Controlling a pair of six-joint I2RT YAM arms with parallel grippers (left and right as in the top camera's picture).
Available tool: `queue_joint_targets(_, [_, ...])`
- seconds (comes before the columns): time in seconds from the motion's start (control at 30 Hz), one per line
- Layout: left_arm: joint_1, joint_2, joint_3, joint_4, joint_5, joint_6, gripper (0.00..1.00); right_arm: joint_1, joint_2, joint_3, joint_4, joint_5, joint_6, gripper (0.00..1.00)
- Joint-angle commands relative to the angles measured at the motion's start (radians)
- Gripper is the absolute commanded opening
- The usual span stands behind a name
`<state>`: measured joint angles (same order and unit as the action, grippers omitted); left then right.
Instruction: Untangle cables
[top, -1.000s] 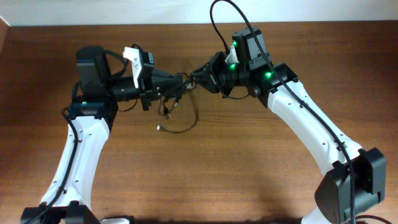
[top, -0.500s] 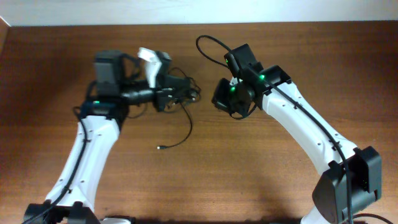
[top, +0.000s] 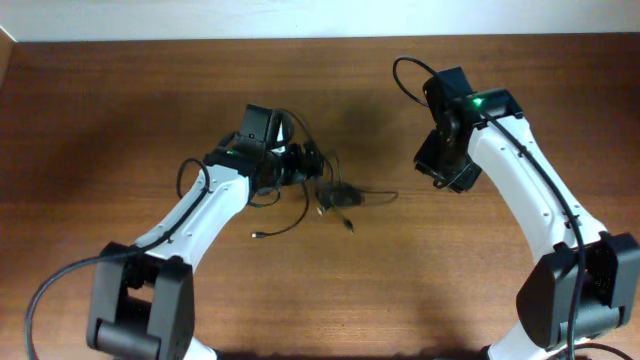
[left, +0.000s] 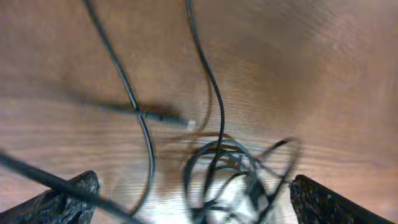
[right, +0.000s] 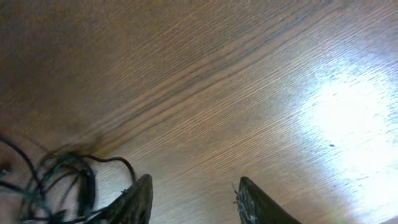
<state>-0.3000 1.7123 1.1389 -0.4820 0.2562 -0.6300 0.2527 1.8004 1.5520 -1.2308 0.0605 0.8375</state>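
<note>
Cables (top: 338, 194) fall knotted toward the table (top: 120, 90), between the left claw's (left: 194, 190) wide-apart fingers, one strand trailing beside it. The right claw (right: 194, 194), spread and empty, has pulled well clear. Both have let go and the knot remains, so a fresh grasp looks needed.

Thin black cables (top: 335, 196), knotted into a small clump, were falling toward the surface (top: 430, 290); loose strands curved away leftward; one ended in a small plug (top: 258, 236)
</note>
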Motion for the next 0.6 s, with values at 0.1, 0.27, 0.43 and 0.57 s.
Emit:
queue_joint_targets(0.1, [0.002, 0.023, 0.008, 0.002, 0.128, -0.193, 0.98, 0.002, 0.003, -0.003, -0.003, 0.023, -0.019, 0.49])
queue_joint_targets(0.27, [0.026, 0.021, 0.029, 0.096, 0.283, -0.007, 0.92, 0.002, 0.003, -0.003, -0.004, 0.023, -0.084, 0.50])
queue_joint_targets(0.43, [-0.001, 0.020, 0.029, -0.180, 0.259, -0.432, 0.84, 0.002, 0.003, -0.003, -0.004, 0.023, -0.101, 0.51])
queue_joint_targets(0.57, [-0.074, 0.024, 0.020, -0.272, 0.183, -0.584, 0.59, 0.002, 0.003, -0.003, -0.003, 0.023, -0.101, 0.54])
